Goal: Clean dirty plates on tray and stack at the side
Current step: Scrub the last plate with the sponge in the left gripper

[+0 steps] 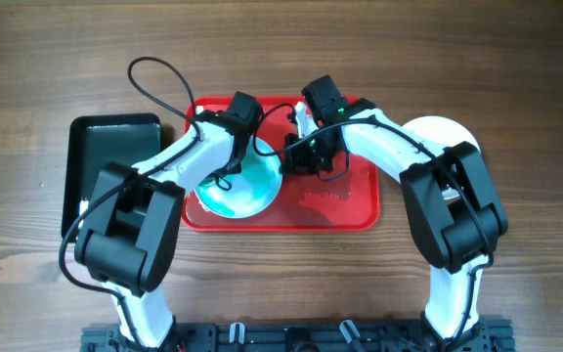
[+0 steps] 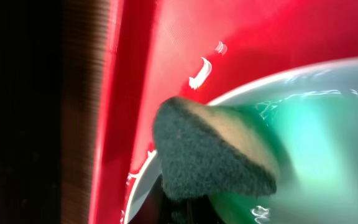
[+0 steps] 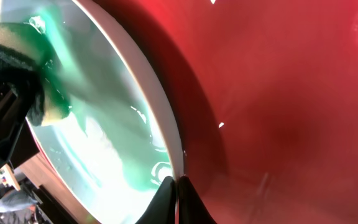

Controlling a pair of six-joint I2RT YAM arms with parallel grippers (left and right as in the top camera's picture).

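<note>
A pale plate [image 1: 247,191] smeared with teal-green lies on the left half of the red tray [image 1: 345,210]. My left gripper [image 1: 225,176] is shut on a dark green and yellow sponge [image 2: 210,149], which presses on the plate [image 2: 316,106] near its rim, close to the tray's [image 2: 166,50] edge. Its fingers are mostly hidden under the sponge. My right gripper [image 3: 178,186] is shut on the plate's [image 3: 104,124] right rim, one finger on each side. The sponge [image 3: 11,50] shows at the far side. Another plate [image 1: 440,129], plain white, lies off the tray on the right, partly under my right arm.
A narrower black tray [image 1: 106,161] lies on the wooden table just left of the red tray. The red tray's right half [image 3: 278,93] is wet and bare. Cables loop above the left wrist.
</note>
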